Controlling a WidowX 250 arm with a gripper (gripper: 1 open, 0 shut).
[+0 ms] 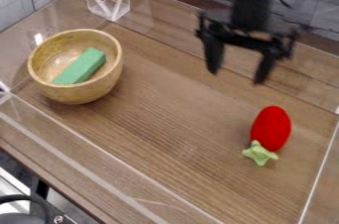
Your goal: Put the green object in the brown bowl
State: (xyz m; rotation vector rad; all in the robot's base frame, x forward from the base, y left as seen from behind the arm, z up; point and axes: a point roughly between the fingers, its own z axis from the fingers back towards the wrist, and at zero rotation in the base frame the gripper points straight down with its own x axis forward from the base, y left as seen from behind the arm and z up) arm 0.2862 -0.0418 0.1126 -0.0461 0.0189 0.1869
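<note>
One green block lies inside the brown bowl at left, so task looks done; gripper hangs empty, jaws spread, above the table far right, strawberry near right

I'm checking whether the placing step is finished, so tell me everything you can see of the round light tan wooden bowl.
The round light tan wooden bowl has thick rounded walls and a smooth, pale wood look. It stands upright on the brown wooden table, near the table's left side. Inside it lies a flat green rectangular block, resting at a slant on the bowl's floor. Nothing else touches the bowl; the open black gripper hangs well to its right, holding nothing.
</note>
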